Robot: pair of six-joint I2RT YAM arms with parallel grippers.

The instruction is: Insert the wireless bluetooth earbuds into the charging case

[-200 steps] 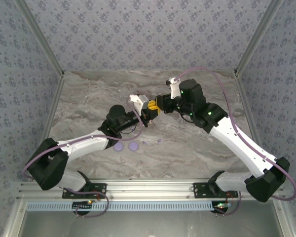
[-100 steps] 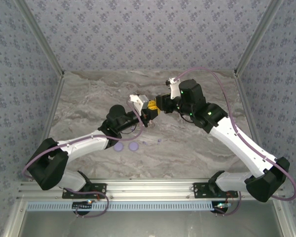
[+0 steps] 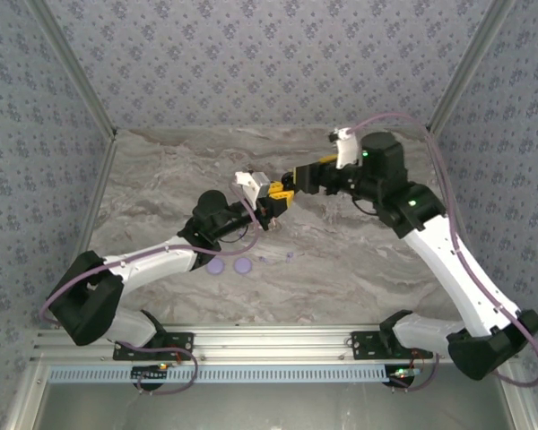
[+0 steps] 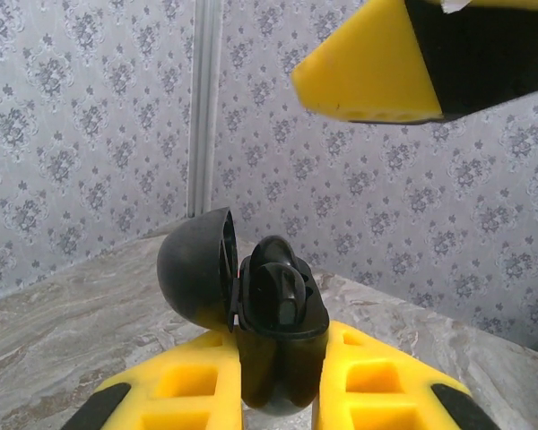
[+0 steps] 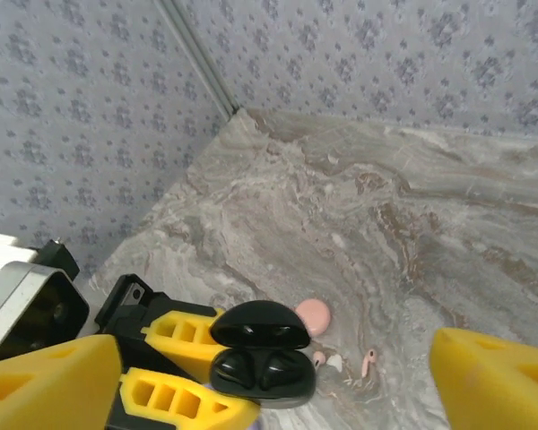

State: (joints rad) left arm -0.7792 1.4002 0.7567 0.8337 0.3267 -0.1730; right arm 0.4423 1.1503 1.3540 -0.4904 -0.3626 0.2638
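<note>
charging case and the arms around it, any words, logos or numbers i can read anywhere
No readable text anywhere.
Charging case, black, lid open: no logo or print visible.
Yellow fingers of the left gripper holding it: plain.
Wallpaper: ornament pattern, no letters.
Slotted strip on the front rail, top view: too small to tell any marking.
</note>
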